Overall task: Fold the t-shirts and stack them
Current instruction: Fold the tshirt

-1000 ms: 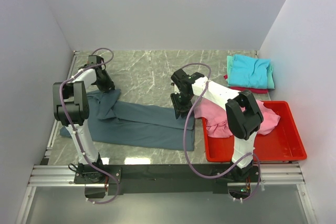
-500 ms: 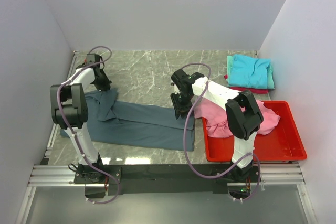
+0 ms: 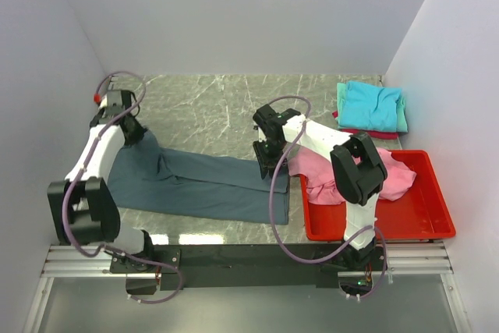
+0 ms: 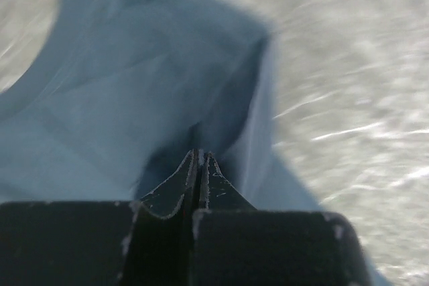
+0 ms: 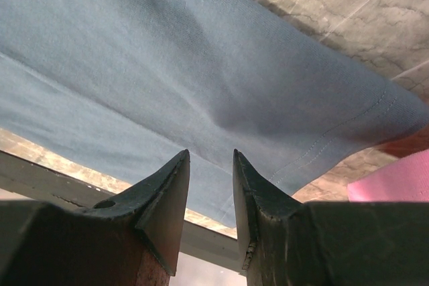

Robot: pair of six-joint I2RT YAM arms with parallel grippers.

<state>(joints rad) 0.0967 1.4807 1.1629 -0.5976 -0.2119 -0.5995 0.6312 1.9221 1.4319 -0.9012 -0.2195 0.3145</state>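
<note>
So far done: turquoise t-shirt [image 3: 370, 104], mint t-shirt [image 3: 401, 119] and red t-shirt [image 3: 360, 133] lie folded in one pile at the far right corner of the table [image 3: 226, 103], well apart from both arms
slate t-shirt [image 3: 203, 189]: spread in a long, flat band across the near half of the table, from the left side to just beside the red bin [image 3: 421, 225]; not yet folded into a packet
left gripper [image 3: 127, 129]: at the far left end of the slate t-shirt, jaws pressed together; the blurred wrist view shows cloth tenting up to the tips [image 4: 199, 160], so a pinch of fabric seems to be clamped
right gripper [image 3: 265, 160]: over the right end of the slate t-shirt near its hem, jaws parted with a clear gap [image 5: 209, 165], nothing between them
pink t-shirt [image 3: 316, 171]: crumpled heap in the left part of the red bin, spilling over its left rim; unfolded
step in hand: probably drawing the slate t-shirt out straight before the fold
progress: about halfway, three tees stacked and two to go
left to do: fold the slate t-shirt and add it to the pile, then take out, fold and stack the pink t-shirt
risk: with one end held and the other free, the whole cloth may slide instead of flattening
</note>
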